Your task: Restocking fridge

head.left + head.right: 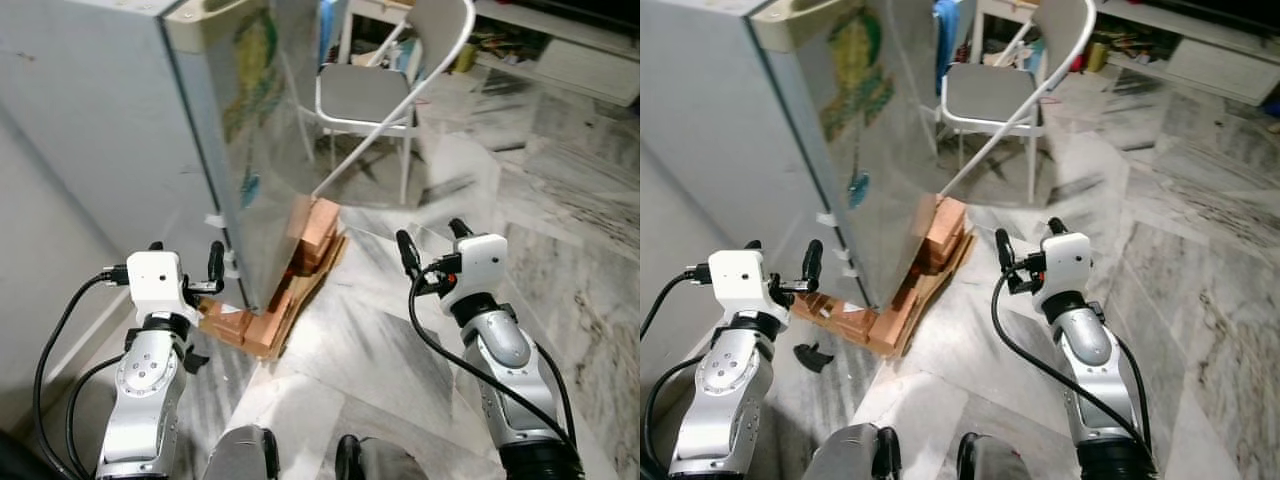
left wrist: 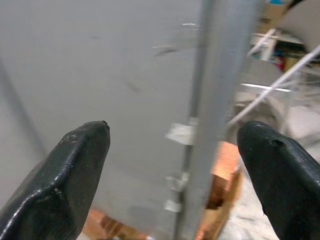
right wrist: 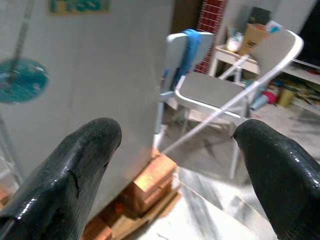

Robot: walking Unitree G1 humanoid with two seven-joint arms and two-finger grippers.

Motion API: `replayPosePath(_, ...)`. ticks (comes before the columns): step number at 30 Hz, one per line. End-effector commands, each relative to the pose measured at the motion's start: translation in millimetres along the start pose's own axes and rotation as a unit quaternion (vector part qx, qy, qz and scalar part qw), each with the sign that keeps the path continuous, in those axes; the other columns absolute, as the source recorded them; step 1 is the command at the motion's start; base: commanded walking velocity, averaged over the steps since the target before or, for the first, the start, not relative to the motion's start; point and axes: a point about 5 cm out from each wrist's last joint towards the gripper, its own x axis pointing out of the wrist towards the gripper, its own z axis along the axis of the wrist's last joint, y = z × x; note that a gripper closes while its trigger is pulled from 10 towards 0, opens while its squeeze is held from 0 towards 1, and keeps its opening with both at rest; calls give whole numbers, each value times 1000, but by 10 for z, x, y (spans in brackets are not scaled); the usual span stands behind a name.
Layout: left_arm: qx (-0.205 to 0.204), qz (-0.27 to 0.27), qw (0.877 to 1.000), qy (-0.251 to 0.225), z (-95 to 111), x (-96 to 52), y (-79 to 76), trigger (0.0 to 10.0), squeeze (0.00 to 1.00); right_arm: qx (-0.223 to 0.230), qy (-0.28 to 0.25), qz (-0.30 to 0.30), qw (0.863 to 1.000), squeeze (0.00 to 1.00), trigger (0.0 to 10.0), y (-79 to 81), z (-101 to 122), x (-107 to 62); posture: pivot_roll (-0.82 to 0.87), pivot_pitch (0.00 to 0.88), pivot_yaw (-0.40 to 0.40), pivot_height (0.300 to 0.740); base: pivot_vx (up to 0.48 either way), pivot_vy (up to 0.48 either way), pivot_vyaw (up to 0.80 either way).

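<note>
While both arms are raised in front of the robot, the tall grey metal fridge (image 1: 150, 130) stands just ahead and to its left, door shut, its corner edge facing the camera. The fridge's shiny front face carries a yellow-green sticker (image 1: 855, 70) near the top and a round teal sticker (image 3: 20, 80) lower down. It rests on a stack of reddish-brown bricks (image 1: 310, 240) with flattened cardboard beneath them, on the grey-veined marble floor (image 1: 560, 220).

The left end effector (image 2: 172, 150) is held near the fridge's lower corner, close to the bricks, its two black fingers (image 2: 75, 165) spread wide and holding nothing; between them the wrist view shows the fridge's side panel, the vertical corner edge and small white clips on it. The right end effector (image 3: 177, 150) hovers over the open floor, apart from the fridge, fingers likewise spread wide and empty, pointing towards the brick stack and the chair.

A white metal folding chair with a grey seat (image 1: 370, 95) stands behind the fridge, with a blue cloth (image 3: 187, 50) hanging behind it. Low white shelving with clutter (image 1: 560, 50) runs along the far side. A small black piece (image 1: 812, 355) lies on the floor near the left arm.
</note>
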Motion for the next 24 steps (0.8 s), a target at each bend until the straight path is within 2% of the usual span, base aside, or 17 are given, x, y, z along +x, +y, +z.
replayPosePath(1, 1, -2, 1000, -1, 9, 8, -16, 10000, 0, -8, 0, -8, 1000, 0, 10000, -50, 28, -8, 48, 125, -53, 740, 285, 315, 0)
replayPosePath(15, 0, -8, 1000, -3, 10, 0, -64, 10000, 0, -7, 3, -2, 1000, 0, 10000, -21, 18, 8, 54, 126, -55, 740, 37, 18, -689)
replayPosePath(21, 2, -10, 1000, -2, 0, 8, -70, 10000, 0, -11, 8, -2, 1000, 0, 10000, -38, 6, 0, 55, 124, -59, 740, 0, 0, 0)
replayPosePath(24, 2, -18, 1000, -2, -10, 61, -78, 10000, 0, -13, 13, -2, 1000, 0, 10000, -56, -8, -41, 47, 123, -57, 740, 0, 0, 0)
